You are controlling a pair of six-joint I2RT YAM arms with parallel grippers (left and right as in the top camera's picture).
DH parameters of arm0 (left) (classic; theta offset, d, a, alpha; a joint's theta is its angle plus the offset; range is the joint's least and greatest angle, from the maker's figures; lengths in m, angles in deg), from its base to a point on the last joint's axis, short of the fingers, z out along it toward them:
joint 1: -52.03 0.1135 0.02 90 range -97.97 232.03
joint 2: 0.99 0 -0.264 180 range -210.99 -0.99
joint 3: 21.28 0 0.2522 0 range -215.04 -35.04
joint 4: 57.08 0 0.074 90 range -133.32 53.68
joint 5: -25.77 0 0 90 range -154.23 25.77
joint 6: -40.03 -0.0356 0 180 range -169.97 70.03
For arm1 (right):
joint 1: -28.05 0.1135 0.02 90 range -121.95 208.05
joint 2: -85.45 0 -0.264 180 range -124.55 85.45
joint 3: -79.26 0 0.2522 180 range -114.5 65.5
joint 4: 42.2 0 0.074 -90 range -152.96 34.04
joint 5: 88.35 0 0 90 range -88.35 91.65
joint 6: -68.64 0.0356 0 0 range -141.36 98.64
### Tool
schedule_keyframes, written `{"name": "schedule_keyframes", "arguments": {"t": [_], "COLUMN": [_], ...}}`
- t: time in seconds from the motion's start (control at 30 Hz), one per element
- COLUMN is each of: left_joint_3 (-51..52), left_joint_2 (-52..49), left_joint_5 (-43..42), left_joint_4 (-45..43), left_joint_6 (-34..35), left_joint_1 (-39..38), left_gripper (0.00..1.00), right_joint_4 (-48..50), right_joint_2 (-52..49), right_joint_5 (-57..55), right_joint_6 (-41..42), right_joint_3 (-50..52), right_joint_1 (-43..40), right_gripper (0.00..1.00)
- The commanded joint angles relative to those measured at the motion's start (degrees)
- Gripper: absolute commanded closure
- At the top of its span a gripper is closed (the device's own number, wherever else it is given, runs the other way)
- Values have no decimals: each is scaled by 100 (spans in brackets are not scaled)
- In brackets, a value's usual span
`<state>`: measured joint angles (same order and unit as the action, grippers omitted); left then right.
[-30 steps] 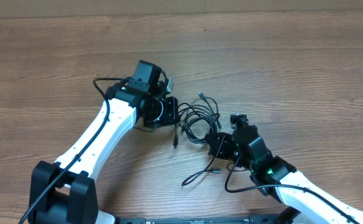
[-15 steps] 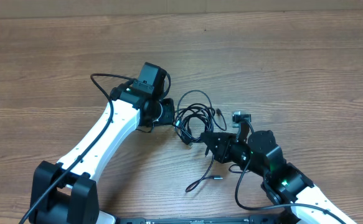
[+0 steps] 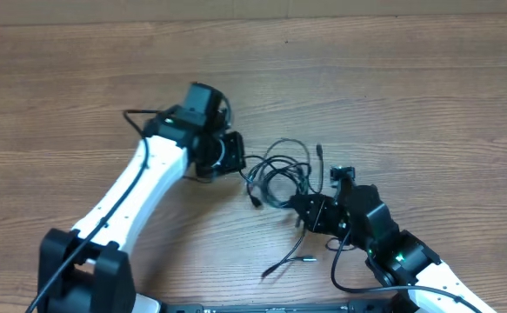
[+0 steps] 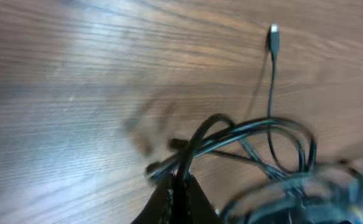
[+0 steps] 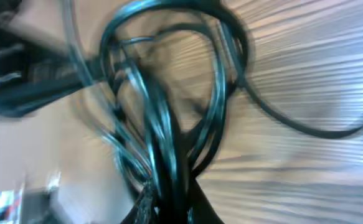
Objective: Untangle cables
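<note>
Your left gripper (image 3: 240,163) angles in from the table's (image 3: 427,78) near-left corner, your right gripper (image 3: 305,210) from the near-right corner, both clenched on the cables (image 3: 281,167) between them.

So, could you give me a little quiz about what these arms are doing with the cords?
1. True or false: the left end effector and the right end effector are both shut on the cables.
2. The table looks like: A glass, B wood, C metal.
3. Fill in: the cables are coloured ____.
Key: 1 true; 2 B; 3 black.
</note>
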<state>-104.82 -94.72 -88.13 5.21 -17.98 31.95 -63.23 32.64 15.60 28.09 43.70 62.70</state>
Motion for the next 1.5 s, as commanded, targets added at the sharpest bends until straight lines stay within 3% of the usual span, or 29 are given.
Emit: {"name": "schedule_keyframes", "arguments": {"t": [0.0, 0.2, 0.4, 0.43, 0.5, 0.6, 0.67, 0.83, 0.97, 1.0, 1.1, 1.23, 1.37, 1.47], "left_joint_3": [-658, -748, -741, -741, -741, -737, -732, -715, -715, -713, -715, -713, -715, -715], "left_joint_2": [715, 1681, 1773, 1757, 1705, 1620, 1587, 1497, 1340, 1266, 1067, 693, 254, -85], "left_joint_5": [24, 291, 435, 439, 442, 442, 426, -13, 57, 57, 203, 393, 393, 391], "left_joint_4": [503, 678, 890, 955, 1060, 1121, 1121, 1128, 1019, 942, 752, 461, -52, -396], "left_joint_6": [-437, -459, -457, -457, -459, -457, -455, -575, -922, -986, -1014, -839, -452, -448], "left_joint_1": [887, 1727, 1722, 1694, 1635, 1591, 1591, 1381, 765, 575, 168, -247, -560, -793], "left_gripper": [95, 95, 95, 96, 95, 94, 88, 59, 36, 27, 18, 15, 15, 22], "right_joint_4": [-719, -1333, -1294, -1202, -752, 483, 990, 1064, 1060, 1036, 603, -973, -2107, -2778], "right_joint_2": [90, 87, 90, 90, 90, 90, 90, 90, 140, 186, 409, 940, 1471, 1818], "right_joint_5": [-1912, -2223, -1626, -1386, -603, 1082, 1346, 568, 420, 382, -160, -1552, -2100, -2496], "right_joint_6": [-33, -28, -4, -70, -595, -1709, -1823, -1779, -1779, -1779, -1685, -997, -984, -675], "right_joint_3": [9, 9, 9, 9, 9, 9, 9, 9, -33, -61, -197, -553, -940, -1226], "right_joint_1": [-2, -2, 0, 0, 0, 0, -2, -2, -2, -2, -7, -131, -264, -304], "right_gripper": [94, 86, 70, 70, 81, 79, 60, 41, 3, 0, 0, 0, 0, 0]}}
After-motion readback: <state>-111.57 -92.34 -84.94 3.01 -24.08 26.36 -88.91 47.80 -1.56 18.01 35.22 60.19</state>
